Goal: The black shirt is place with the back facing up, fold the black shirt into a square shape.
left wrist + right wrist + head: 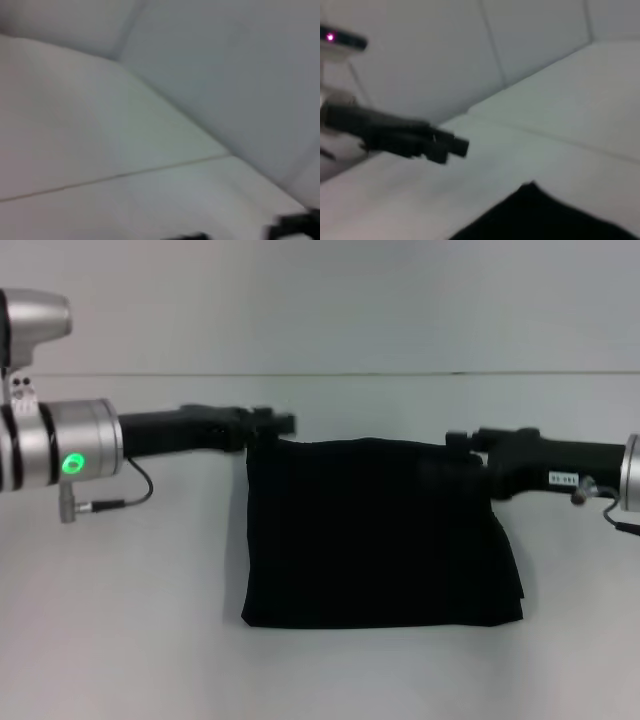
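White tabletop (120, 640) spreads under us to a pale far wall. We have the black shirt (380, 535) in the middle, already folded to a near-square block, near edge resting on the surface. Our left gripper (278, 425) hovers above its far left corner, opening and moving clear, and our right gripper (462, 443) is at its far right corner. The left one pinches no cloth; at the right one, black fabric against black fingers leaves no line between them, so whether it pinches cloth we cannot tell.

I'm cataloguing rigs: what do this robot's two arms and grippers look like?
Both arms are silver metal cylinders ending in black hard-plastic grippers. The left gripper sits beyond a wrist with a green glowing ring and thin black cable; the right gripper carries a small white label and short cable.
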Robot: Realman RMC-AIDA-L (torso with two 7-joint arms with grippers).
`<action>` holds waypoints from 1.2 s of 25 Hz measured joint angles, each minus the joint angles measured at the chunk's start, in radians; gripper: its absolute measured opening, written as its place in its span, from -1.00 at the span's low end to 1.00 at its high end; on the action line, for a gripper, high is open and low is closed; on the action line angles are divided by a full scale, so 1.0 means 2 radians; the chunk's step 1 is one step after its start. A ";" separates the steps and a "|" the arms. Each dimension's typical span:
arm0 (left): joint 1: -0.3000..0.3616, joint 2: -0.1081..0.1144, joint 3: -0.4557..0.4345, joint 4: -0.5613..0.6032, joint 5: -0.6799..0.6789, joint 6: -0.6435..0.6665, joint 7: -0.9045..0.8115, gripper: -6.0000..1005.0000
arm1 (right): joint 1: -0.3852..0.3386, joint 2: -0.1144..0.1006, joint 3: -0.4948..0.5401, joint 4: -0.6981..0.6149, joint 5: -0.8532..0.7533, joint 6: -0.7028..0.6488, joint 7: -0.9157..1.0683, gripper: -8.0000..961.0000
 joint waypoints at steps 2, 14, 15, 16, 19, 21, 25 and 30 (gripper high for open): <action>0.003 0.000 0.004 0.008 0.004 0.045 0.034 -0.31 | 0.002 0.002 0.000 -0.023 -0.036 -0.010 0.021 0.42; 0.000 -0.016 0.108 0.050 0.064 0.054 0.063 0.48 | 0.016 0.002 -0.001 -0.077 -0.116 -0.051 0.098 0.88; 0.000 -0.016 0.108 0.050 0.064 0.054 0.063 0.54 | 0.016 0.002 -0.001 -0.077 -0.119 -0.051 0.099 0.88; 0.000 -0.016 0.108 0.050 0.064 0.054 0.064 0.60 | 0.016 0.002 -0.001 -0.077 -0.122 -0.051 0.100 0.87; 0.000 -0.016 0.109 0.050 0.064 0.054 0.064 0.80 | 0.016 0.002 -0.001 -0.077 -0.126 -0.051 0.100 0.87; 0.001 -0.016 0.109 0.049 0.064 0.053 0.064 0.87 | 0.016 0.001 -0.001 -0.077 -0.126 -0.051 0.100 0.87; 0.001 -0.016 0.109 0.048 0.065 0.040 0.064 0.86 | 0.016 0.000 -0.001 -0.078 -0.127 -0.051 0.098 0.87; 0.000 -0.016 0.109 0.046 0.065 0.036 0.064 0.86 | 0.016 0.000 -0.001 -0.078 -0.135 -0.051 0.098 0.87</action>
